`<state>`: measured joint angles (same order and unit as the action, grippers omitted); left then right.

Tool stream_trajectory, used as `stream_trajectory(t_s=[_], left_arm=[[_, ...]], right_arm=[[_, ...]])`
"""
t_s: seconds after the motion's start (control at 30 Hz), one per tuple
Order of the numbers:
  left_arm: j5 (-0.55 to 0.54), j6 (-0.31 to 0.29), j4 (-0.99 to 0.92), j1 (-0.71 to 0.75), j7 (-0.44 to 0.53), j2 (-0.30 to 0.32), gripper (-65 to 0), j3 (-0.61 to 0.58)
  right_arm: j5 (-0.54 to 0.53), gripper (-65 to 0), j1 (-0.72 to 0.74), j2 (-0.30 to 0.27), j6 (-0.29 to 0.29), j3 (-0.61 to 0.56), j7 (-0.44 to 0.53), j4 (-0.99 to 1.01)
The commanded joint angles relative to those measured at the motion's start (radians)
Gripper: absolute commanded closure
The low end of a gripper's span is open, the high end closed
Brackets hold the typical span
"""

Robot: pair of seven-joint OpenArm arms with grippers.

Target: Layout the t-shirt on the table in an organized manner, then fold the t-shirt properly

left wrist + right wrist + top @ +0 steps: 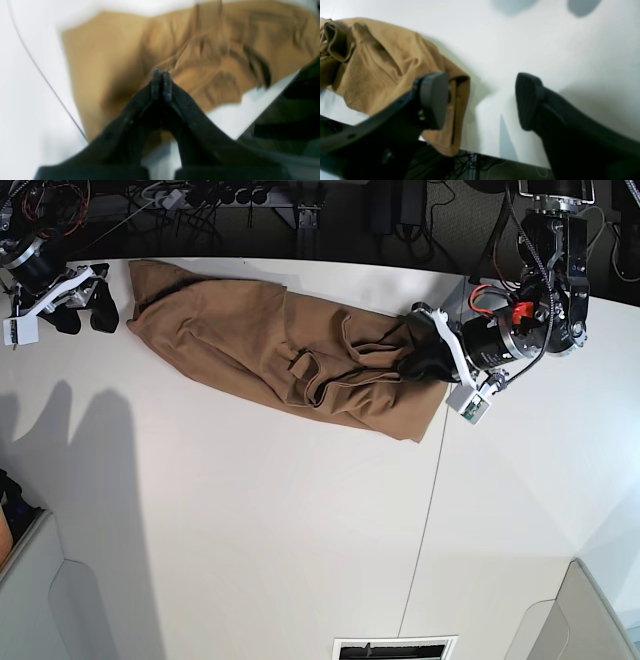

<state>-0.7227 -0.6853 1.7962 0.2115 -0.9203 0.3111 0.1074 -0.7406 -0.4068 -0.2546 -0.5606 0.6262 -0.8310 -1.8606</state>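
A: Where is the t-shirt (pixel 270 350) lying?

B: Along the far side of the white tabletop (pixel 250 520), stretched out in a long, crumpled band from near the far left corner toward the thin dark seam (pixel 428 510) that crosses the surface. It is bunched and creased, not flat.

A: What about the left end effector (pixel 162 84)?

B: In its wrist view the two black fingertips (pixel 156 83) are pressed together, tip against tip, right over the tan cloth. From the base camera it sits at the shirt's right-hand end, buried in the folds there. Whether fabric is actually caught between the tips I cannot tell; the view is blurred.

A: And the right end effector (pixel 482 100)?

B: Spread wide, holding nothing. White tabletop shows between its pads (pixel 433 100). One pad overlaps the shirt's end in the wrist view, where a hemmed fold hangs over the tabletop's edge. In the base view it sits just beside the shirt's left end.

A: Anything else on the surface?

B: Grey-white bins (pixel 75 610) show at the near corners.
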Motion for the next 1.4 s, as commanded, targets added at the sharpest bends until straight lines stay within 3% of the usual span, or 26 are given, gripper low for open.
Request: stream_trajectory(t_s=[0.0, 0.27, 0.43, 0.77, 0.97, 1.1, 1.23, 1.37], left_arm=[[-0.017, -0.013, 0.016, -0.01, 0.031, 0.013, 0.0, 0.025], [-0.071, -0.013, 0.016, -0.008, 0.039, -0.01, 0.0, 0.052], [-0.061, -0.013, 0.016, -0.006, 0.026, -0.065, 0.0, -0.056], [-0.056, -0.013, 0.018, -0.01, 0.026, -0.079, 0.0, -0.247], [-0.089, -0.013, 0.169, -0.009, 0.024, -0.073, 0.0, -0.148], [-0.089, -0.013, 0.254, -0.01, 0.031, -0.008, 0.0, -0.034], [-0.076, -0.013, 0.201, -0.009, 0.037, 0.01, 0.0, 0.047], [-0.043, -0.013, 0.06, -0.008, 0.037, 0.0, 0.0, 0.042]], right_arm=[[-0.019, -41.6, 0.002, -0.014, -0.004, 0.006, 0.024, -0.015], [-0.02, -41.6, 0.002, -0.014, -0.004, 0.006, 0.024, -0.015], [-0.026, -41.6, 0.002, -0.014, -0.004, 0.006, 0.024, -0.015], [-0.026, -41.6, 0.002, -0.014, -0.004, 0.006, 0.025, -0.015], [-0.026, -41.6, 0.002, -0.014, -0.004, 0.006, 0.024, -0.015], [-0.026, -41.6, 0.002, -0.014, -0.004, 0.006, 0.023, -0.015], [-0.025, -41.6, 0.002, -0.014, -0.004, 0.006, 0.024, -0.015], [-0.03, -41.6, 0.005, -0.014, -0.004, 0.006, 0.027, -0.015]])
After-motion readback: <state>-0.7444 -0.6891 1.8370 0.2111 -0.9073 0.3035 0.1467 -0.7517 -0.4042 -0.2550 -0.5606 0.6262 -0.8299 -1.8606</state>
